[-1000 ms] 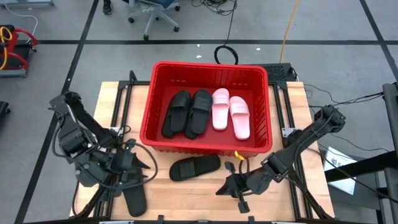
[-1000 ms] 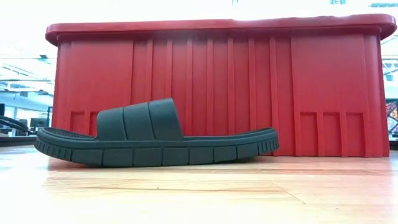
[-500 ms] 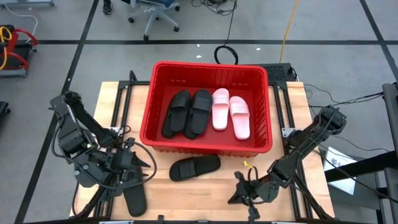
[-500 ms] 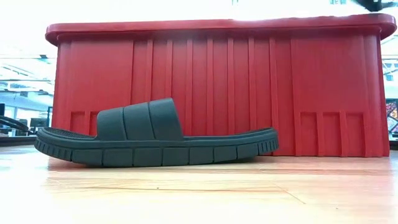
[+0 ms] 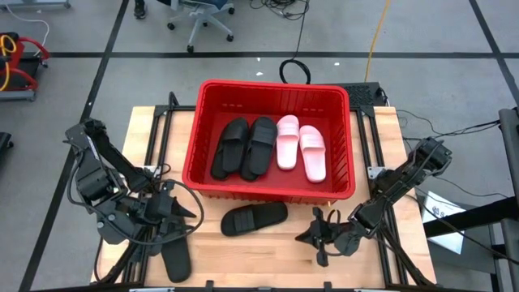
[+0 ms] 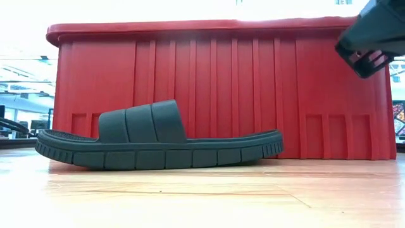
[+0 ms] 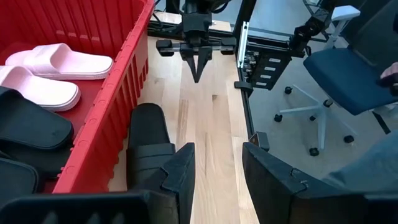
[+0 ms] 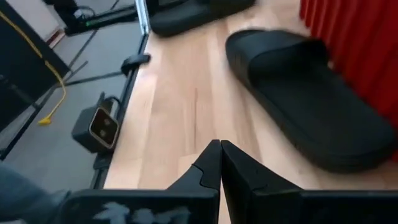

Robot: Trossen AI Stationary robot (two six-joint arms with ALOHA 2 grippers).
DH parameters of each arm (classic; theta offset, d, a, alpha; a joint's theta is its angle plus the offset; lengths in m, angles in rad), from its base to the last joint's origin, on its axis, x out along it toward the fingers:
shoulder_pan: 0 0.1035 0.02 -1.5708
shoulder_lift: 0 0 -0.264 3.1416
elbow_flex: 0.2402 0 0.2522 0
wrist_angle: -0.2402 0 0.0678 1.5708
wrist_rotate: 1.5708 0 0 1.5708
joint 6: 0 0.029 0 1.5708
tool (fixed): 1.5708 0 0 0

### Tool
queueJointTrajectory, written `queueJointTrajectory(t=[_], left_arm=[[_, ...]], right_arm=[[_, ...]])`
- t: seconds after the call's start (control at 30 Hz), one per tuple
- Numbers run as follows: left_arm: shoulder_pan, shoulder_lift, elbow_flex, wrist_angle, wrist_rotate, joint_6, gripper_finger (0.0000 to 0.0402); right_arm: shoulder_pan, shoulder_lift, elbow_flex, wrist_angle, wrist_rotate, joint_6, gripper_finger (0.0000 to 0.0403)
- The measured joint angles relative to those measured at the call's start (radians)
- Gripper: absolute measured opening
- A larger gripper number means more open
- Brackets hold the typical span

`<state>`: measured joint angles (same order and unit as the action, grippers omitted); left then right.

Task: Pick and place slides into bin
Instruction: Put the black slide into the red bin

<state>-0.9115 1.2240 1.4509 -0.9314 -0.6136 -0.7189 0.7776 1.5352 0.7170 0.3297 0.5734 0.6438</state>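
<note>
The right gripper (image 5: 315, 237) hangs over the wooden table (image 5: 276, 243) just in front of the bin's (image 5: 202, 122) front right corner, its jaws pressed together into one thin dark wedge with nothing between them. The left gripper (image 5: 193, 213) waits off the bin's front left corner, its blocky matte jaws standing apart and empty.

Between the two, a black slide (image 5: 254, 217) lies flat on the pale plank table, close along the bin's front wall. Its sole is thick and notched along the edge, its wide strap moulded in three soft ribs. Another black slide (image 5: 174, 262) lies at the table's front edge, beyond the left gripper.

The bin is glossy red plastic, rectangular, with vertically ribbed walls and a rolled rim. Inside it lie two black slides (image 5: 244, 148) side by side and, to their right, two smooth pale pink slides (image 5: 301, 148).
</note>
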Motion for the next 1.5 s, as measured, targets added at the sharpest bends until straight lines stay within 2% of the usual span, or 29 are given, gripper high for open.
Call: queueJointTrajectory(t=[0.1, 0.27, 0.43, 0.6, 0.73, 0.87, 1.13, 1.33, 1.5], left_arm=[[0.000, 0.000, 0.000, 0.000, 0.000, 0.000, 0.0129], [0.000, 0.000, 0.000, 0.001, 0.000, -0.008, 0.0129], [0.000, 0.000, 0.000, 0.001, 0.000, -0.018, 0.0129], [0.000, 0.000, 0.000, 0.001, 0.002, -0.020, 0.0129], [0.000, 0.000, 0.000, 0.001, 0.003, -0.020, 0.0129], [0.000, 0.000, 0.000, 0.000, 0.005, -0.019, 0.0129], [0.000, 0.000, 0.000, -0.001, 0.038, -0.019, 0.0129], [0.000, 0.000, 0.000, -0.001, 0.039, -0.015, 0.0129], [0.000, 0.000, 0.000, -0.001, 0.039, -0.019, 0.0129]], right_arm=[[0.000, -0.004, 0.000, -0.006, 0.057, -0.030, 0.0000], [-0.020, -0.008, 0.000, -0.015, 0.220, -0.097, 0.0000], [-0.049, -0.009, 0.000, -0.023, 0.317, -0.134, 0.0000], [-0.084, -0.009, -0.002, -0.050, 0.389, -0.132, 0.0000], [-0.112, -0.009, -0.002, -0.078, 0.395, -0.133, 0.0000], [-0.129, -0.009, 0.000, -0.050, 0.348, -0.138, 0.0000], [-0.055, -0.059, 0.002, 0.161, 0.021, -0.168, 0.0000], [0.009, -0.038, 0.059, 0.183, -0.060, -0.160, 0.0000], [0.039, 0.019, 0.101, 0.186, -0.047, -0.147, 0.0000]])
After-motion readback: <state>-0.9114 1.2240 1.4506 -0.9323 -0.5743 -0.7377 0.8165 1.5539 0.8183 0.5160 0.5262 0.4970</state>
